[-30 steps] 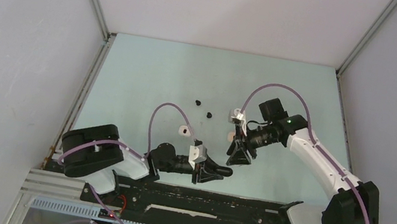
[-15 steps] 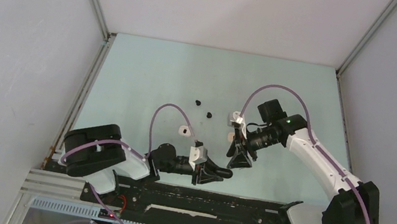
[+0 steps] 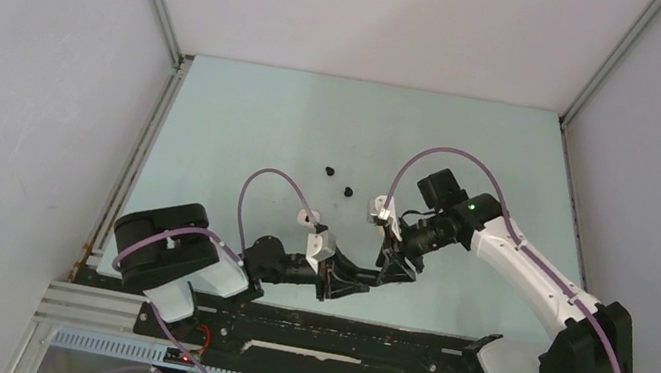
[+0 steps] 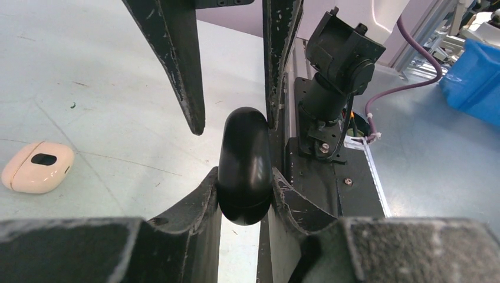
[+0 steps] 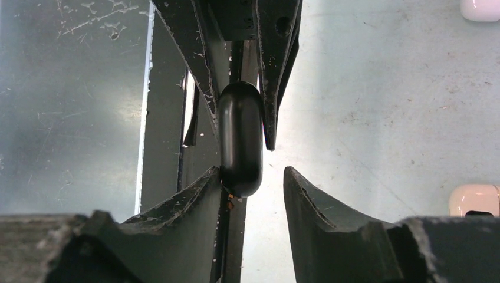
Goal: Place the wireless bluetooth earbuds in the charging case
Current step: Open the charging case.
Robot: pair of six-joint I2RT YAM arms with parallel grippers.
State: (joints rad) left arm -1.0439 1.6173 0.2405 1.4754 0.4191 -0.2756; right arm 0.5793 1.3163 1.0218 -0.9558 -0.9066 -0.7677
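Note:
My left gripper (image 4: 243, 177) is shut on a black pebble-like charging case (image 4: 244, 159) and holds it above the table near the front edge. My right gripper (image 5: 252, 171) is open, with its jaws around the far end of the same case (image 5: 240, 138). One of its fingers touches the case and the other stands apart. In the top view the two grippers meet tip to tip at the case (image 3: 379, 277). Two black earbuds (image 3: 330, 169) (image 3: 347, 190) lie on the table behind them. No pale earbuds show.
A cream case (image 4: 36, 167) lies on the table left of my left gripper, and it shows in the top view (image 3: 307, 215). Two white cases (image 5: 474, 200) (image 5: 480, 9) sit at the right wrist view's edge. The black base rail (image 3: 333, 329) runs along the front.
My right gripper has shifted slightly beside the left gripper, and its open jaws now straddle the black case. The left gripper has shifted slightly left, still holding the case.

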